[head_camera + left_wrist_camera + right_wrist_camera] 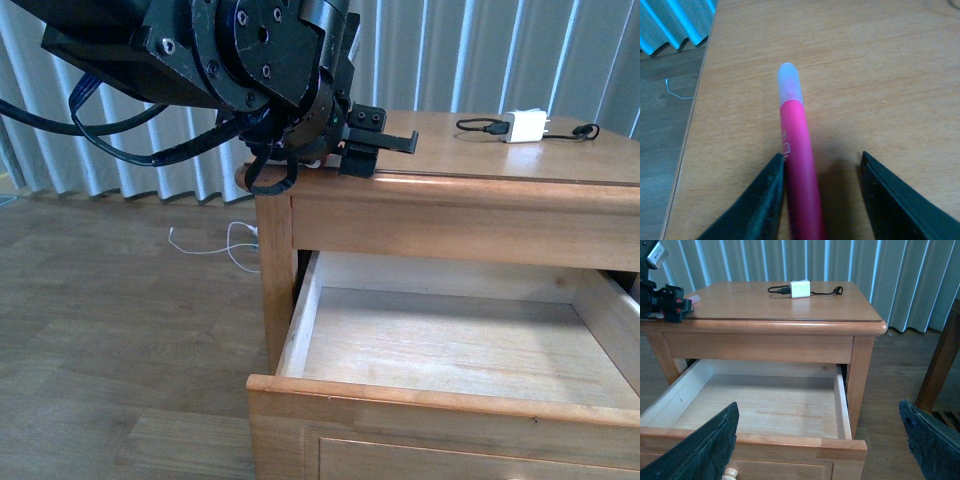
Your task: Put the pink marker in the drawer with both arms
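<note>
The pink marker (797, 165) is being straddled by the left gripper (821, 167), fingers parted; closing is being called for next. The right gripper (820, 440) is being held spread before the drawer (841, 400).

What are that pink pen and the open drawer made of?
The pink marker looks like smooth plastic: it has a glossy, evenly coloured barrel and a frosted, translucent-looking cap. The drawer appears to be wood, with visible grain. Its front and rim are honey-toned and seem varnished, while the inside is paler, perhaps unfinished or only lightly sealed.
</note>
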Controlling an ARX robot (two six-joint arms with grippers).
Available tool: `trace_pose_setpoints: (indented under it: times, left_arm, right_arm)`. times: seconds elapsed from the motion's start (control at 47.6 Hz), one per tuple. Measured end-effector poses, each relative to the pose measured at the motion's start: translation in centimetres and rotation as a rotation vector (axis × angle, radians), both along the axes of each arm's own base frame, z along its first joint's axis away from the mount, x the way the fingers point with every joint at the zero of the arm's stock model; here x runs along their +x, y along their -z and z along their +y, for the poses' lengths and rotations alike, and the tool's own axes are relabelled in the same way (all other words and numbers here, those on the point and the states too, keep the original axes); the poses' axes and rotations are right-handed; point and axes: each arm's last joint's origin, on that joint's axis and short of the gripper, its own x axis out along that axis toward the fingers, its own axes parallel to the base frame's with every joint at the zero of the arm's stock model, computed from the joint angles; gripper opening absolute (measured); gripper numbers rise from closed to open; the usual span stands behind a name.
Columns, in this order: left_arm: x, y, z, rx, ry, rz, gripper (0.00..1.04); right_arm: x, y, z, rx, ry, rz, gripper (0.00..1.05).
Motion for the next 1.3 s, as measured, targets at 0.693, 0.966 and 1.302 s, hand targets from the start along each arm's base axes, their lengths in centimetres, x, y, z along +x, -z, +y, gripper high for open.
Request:
trace_pose_setpoints:
  times: [0.693,0.966,1.302]
  left_arm:
    - [-2.7,-0.6,2.5,-0.024,0.079,0.01,0.15]
    - [-7.6,-1.5,1.6,-0.053,0.286,0.01,0.15]
    - [-13.2,-1.5,0.5,0.006,0.556,0.02,0.15]
  right_arm:
    - [0.0,0.0,0.0,0.0,0.0,0.0,0.96]
    - [0.0,0.0,0.0,0.0,0.0,0.0,0.96]
    - [0.0,0.0,0.0,0.0,0.0,0.0,0.96]
